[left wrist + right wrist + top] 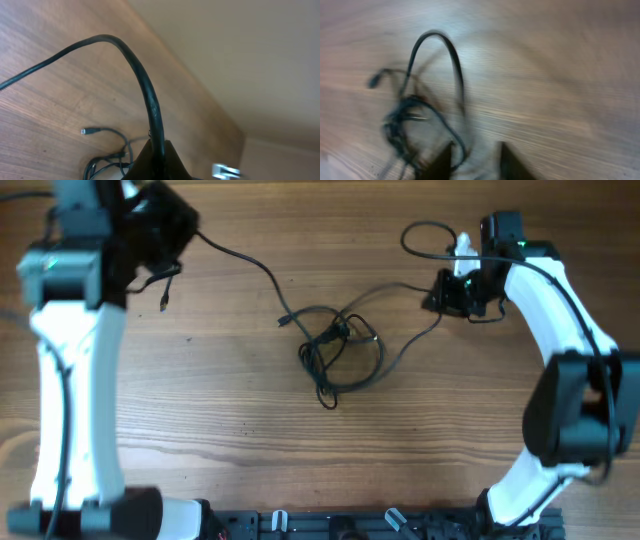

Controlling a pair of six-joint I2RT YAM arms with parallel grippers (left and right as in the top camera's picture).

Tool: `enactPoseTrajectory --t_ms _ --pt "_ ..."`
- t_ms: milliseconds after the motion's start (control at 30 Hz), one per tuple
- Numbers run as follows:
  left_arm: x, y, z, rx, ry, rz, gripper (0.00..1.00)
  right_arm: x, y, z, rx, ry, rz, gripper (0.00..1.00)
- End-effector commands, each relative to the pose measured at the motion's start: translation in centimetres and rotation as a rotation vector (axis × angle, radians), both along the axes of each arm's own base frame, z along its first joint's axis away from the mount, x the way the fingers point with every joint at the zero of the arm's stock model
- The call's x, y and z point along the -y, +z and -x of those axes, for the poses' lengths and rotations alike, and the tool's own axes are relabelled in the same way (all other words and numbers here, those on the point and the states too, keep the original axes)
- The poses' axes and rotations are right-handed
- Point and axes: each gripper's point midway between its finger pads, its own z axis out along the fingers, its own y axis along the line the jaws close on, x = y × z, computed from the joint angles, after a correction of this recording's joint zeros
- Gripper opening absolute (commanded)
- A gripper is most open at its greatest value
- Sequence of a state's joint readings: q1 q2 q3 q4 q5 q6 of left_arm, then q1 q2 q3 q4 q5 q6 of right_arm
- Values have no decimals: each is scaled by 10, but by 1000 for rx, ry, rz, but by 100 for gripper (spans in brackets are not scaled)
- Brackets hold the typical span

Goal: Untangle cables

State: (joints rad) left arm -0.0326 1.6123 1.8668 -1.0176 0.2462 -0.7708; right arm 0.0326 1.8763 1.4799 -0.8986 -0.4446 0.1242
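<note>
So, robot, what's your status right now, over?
Left gripper shut on one cable. Right gripper open, view blurred. Tangle knotted at centre. No obstruction seen.

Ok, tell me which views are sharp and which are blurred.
Overhead: sharp and evenly lit, the cables crisp against the table. Left wrist: sharp too, the near strand in focus, with a soft sheen on the wood. Right wrist: heavy motion blur, the cables smeared and the wood grain streaked.
</note>
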Motion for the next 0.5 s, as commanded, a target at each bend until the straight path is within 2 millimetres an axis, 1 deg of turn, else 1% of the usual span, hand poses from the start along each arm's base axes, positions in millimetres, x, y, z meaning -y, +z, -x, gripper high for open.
enactPoseTrajectory --t_ms 0,67,100,133,167,333,367,400,467 --pt "5 -39 -22 -78 -31 -29 4 -31 69 5 193 73 -7 71" --pt "1 -51 -32 -91 -18 -40 4 -40 79 11 212 90 -6 78" --pt "-1 -55 -38 -88 -9 -48 4 -45 79 15 203 102 -6 83" --pt "-4 -55 -42 -77 1 -54 4 -50 77 19 182 102 -9 84" --pt "-6 -55 -45 -69 6 -59 4 -53 76 23 164 100 -12 84" --pt "-19 -42 -61 11 43 -63 4 -90 68 54 88 199 -12 82" --pt "-25 -40 -63 22 54 -63 4 -98 67 60 80 224 -12 81" --pt "-34 -38 -65 30 76 -60 4 -109 64 67 71 256 -12 79" --pt "-53 -38 -66 25 131 -42 4 -131 64 82 76 354 -37 76"
